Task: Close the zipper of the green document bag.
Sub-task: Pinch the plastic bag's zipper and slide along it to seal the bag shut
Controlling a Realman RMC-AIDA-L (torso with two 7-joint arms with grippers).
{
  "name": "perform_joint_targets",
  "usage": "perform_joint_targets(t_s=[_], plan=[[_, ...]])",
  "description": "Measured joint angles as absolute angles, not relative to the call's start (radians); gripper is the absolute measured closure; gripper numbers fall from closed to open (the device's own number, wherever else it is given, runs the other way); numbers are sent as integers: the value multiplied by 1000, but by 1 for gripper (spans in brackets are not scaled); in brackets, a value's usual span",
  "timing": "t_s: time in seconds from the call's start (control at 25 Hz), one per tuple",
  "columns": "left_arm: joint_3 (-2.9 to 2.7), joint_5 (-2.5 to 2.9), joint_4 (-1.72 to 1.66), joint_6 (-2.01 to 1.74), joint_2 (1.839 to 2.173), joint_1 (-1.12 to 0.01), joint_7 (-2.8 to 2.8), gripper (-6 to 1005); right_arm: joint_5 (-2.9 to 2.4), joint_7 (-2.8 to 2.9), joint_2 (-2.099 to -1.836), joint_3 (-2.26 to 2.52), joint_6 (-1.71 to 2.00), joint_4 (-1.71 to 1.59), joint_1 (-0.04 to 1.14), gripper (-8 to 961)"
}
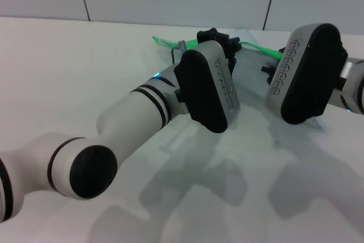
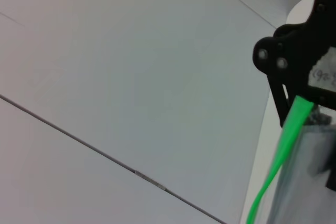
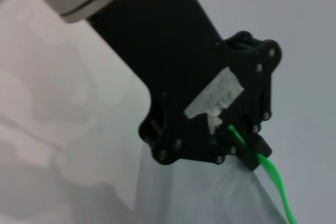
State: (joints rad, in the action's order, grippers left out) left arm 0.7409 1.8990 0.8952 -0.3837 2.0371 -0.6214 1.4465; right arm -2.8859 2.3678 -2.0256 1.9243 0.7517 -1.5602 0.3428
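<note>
The green document bag [image 1: 250,69] hangs above the white tabletop [image 1: 68,72] at its far side, mostly hidden behind both arms. Its zipper [image 1: 259,50] runs along the far edge as a bright green strip. The left tool [image 3: 233,135] is clamped together on the zipper near the strip's middle, the green line passing out from between its black fingers. The right tool [image 2: 302,98] sits at the zipper further along; it is together, closed on the green strip.
</note>
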Motion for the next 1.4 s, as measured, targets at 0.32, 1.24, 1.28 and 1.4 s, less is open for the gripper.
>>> perform_joint_targets(t_s=[0.32, 1.24, 1.28, 1.4], plan=[[741, 1901, 894, -388, 2037, -619, 1446, 945, -2895, 2409, -2024, 1882, 757, -1566, 344, 852], [741, 1908, 886, -415, 2036, -616, 1454, 857, -2896, 2382, -2022, 1872, 772, -1643, 305, 908], [741, 1908, 886, -416, 2036, -615, 1454, 856, -2896, 2378, -2022, 1872, 772, -1647, 302, 908], [739, 1908, 885, -422, 2038, -614, 1454, 857, -2896, 2372, -2022, 1873, 772, -1654, 296, 908]])
